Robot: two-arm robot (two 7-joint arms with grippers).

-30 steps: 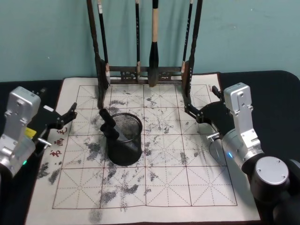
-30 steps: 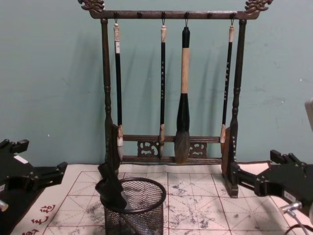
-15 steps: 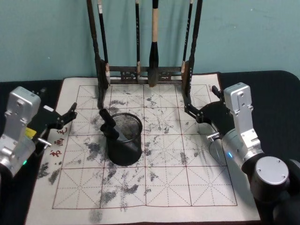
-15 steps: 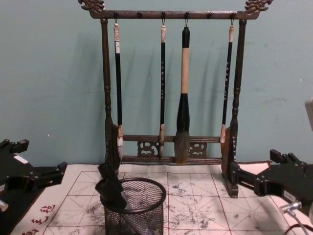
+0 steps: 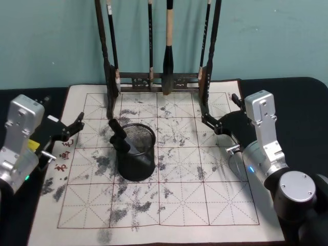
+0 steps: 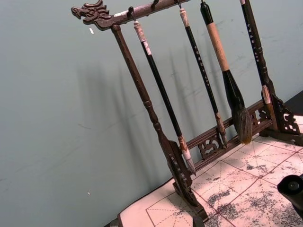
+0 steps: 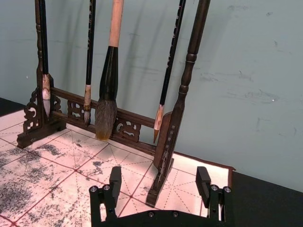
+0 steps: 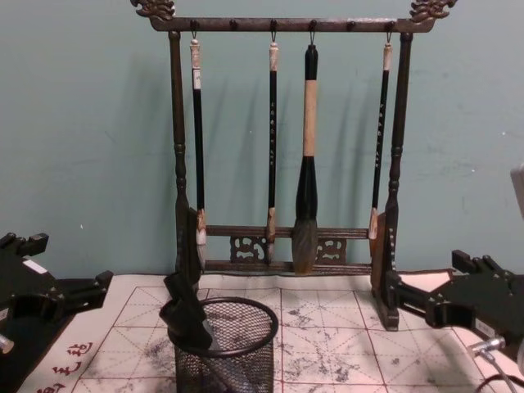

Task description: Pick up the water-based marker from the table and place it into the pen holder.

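One pen holder [image 5: 136, 151] stands on the desk [image 5: 205, 205], with two black markers [image 5: 120, 137] leaning in it. One wooden brush rack [image 8: 282, 139] carries four hanging brushes [image 8: 305, 164]. Two grippers flank the mat: left gripper [image 5: 77, 124], right gripper [image 5: 207, 119].

Pen holder [image 5: 136, 154]: round black wire-mesh cup, solid rim, upright on the table [image 5: 215, 205], left of the mat's centre. Mat whitish, red grid lines, grey ink smudges, dark border. Markers [image 5: 119, 136]: black, stand inside the holder, leaning against the left rim, their upper ends sticking out above it. Chest view confirms the tilt.
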